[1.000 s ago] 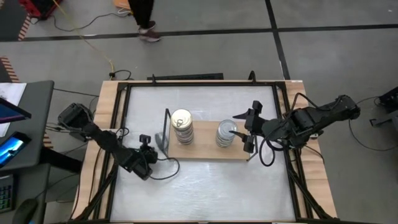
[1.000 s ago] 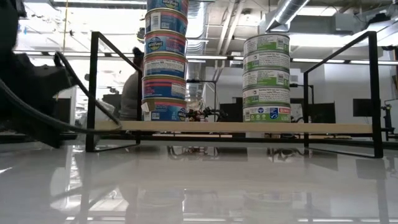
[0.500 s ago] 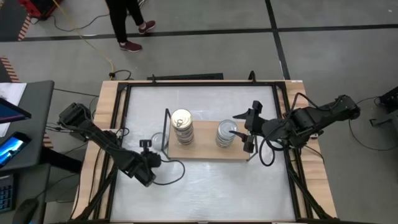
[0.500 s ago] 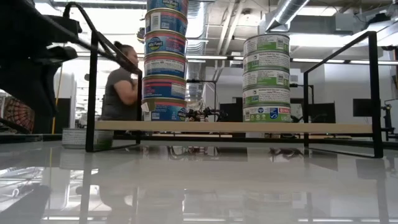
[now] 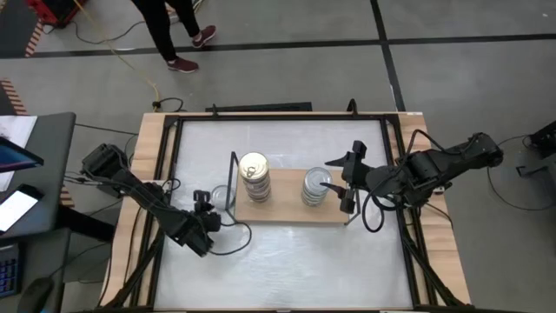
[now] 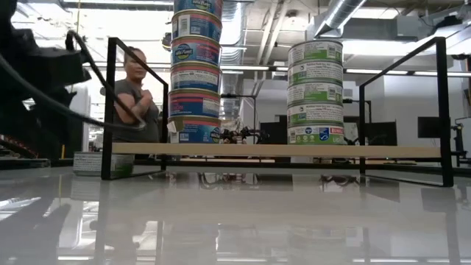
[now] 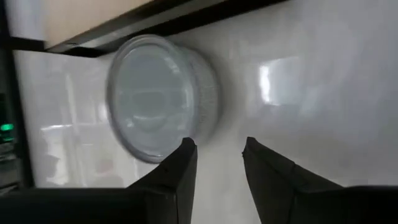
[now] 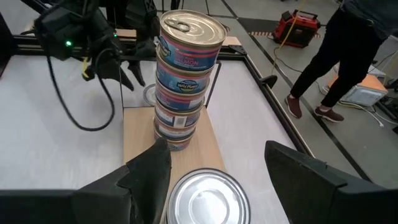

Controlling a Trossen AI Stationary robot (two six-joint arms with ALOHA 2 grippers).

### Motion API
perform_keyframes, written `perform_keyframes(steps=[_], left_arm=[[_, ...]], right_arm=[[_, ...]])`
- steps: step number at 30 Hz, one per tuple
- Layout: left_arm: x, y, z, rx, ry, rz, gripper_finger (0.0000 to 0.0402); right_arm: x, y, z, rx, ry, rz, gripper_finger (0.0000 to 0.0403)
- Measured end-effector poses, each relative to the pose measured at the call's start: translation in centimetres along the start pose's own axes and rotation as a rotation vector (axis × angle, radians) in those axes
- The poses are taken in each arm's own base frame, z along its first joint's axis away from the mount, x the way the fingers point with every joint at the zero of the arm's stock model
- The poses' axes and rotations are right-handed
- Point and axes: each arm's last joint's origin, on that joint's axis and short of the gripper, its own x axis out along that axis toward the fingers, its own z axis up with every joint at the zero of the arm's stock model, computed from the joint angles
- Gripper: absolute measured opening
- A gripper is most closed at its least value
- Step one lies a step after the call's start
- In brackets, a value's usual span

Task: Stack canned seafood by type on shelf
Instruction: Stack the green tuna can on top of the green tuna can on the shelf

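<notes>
where the white tabletop [image 6: 243,221] gleams, a person [image 6: 134,92] stands beyond

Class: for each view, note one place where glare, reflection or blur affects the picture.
Low view: tabletop mirrors the shelf and stacks; ceiling lights glare. Left wrist view: the tin looks soft, glare beside it. Right wrist view: gripper blurred, gold-lidded stack sharp.

The white table [image 5: 287,252] carries the shelf [image 5: 287,211] and one loose tin [image 5: 202,199].
</notes>
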Motion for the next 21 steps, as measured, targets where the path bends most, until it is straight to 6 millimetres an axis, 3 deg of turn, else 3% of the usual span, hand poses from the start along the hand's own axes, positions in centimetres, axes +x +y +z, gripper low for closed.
perform_keyframes(steps=[16, 21], left_arm=[[2.6, -0.4, -1.8, 0.134, -0.104, 0.109, 0.0085], [2.4, -0.5, -1.5, 0.114, -0.096, 0.081, 0.0044]], right_arm=[[0.0, 0.0, 0.0, 0.000, -0.001, 0.000, 0.0286], [0.0, 0.0, 0.0, 0.000, -0.001, 0.000, 0.0286]])
